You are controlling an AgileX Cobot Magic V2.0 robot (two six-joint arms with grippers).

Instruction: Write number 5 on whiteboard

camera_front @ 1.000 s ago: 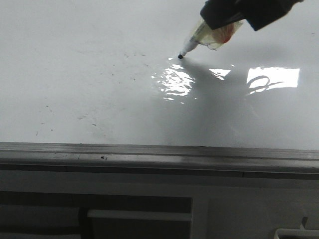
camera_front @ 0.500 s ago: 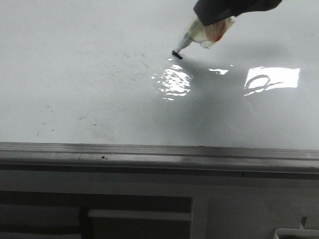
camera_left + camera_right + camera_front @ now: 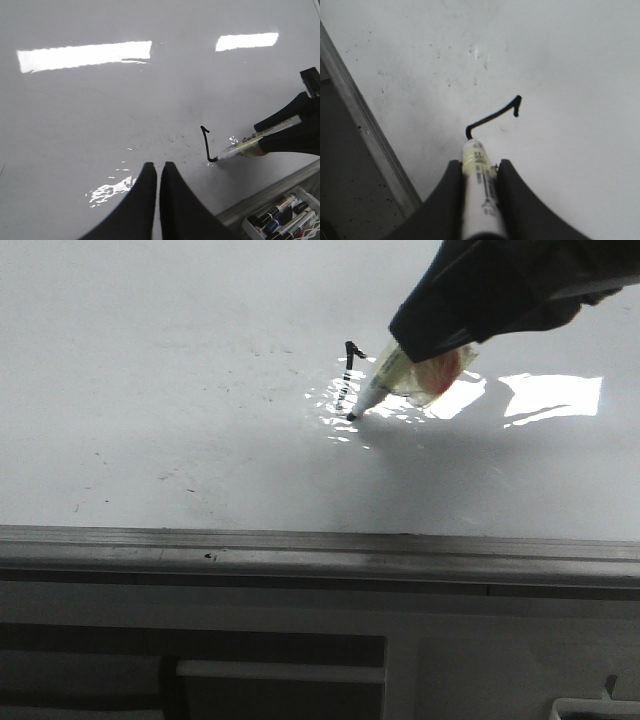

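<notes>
Front view: the right tool (image 3: 420,365) is clenched on a marker (image 3: 400,375), its tip touching the whiteboard (image 3: 150,420) at the lower end of a short black stroke (image 3: 347,380), the unfinished number 5.

Left wrist view: the left tool (image 3: 157,172) hovers above the board, fingers pressed together, empty. A tray of markers (image 3: 282,220) sits past the frame.

Right wrist view: both fingers (image 3: 451,200) grip the marker barrel; the stroke runs from its tip.
</notes>
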